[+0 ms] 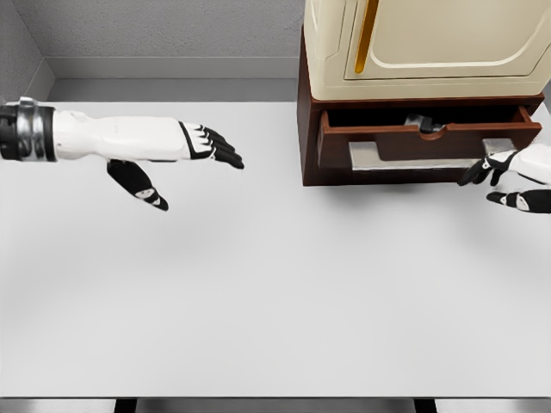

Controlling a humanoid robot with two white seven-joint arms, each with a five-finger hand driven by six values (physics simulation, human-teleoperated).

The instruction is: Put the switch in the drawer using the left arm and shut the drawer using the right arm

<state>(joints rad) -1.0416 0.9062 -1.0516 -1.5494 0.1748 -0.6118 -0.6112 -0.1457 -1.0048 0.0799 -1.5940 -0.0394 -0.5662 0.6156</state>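
The brown drawer (430, 142) stands pulled out under a cream cabinet (430, 43) at the back right. A small dark and grey switch (424, 124) lies inside the drawer, partly hidden by the front panel. My left hand (202, 155) hovers over the table's left half, well away from the drawer, fingers spread and holding nothing. At the right edge my right hand (504, 176) sits just right of the drawer's front, near its silver handle (413, 155), fingers relaxed and not gripping anything.
The white table (275, 292) stretches across the view, with grey walls behind. The brown cabinet base (306, 138) rises from the table at the back right.
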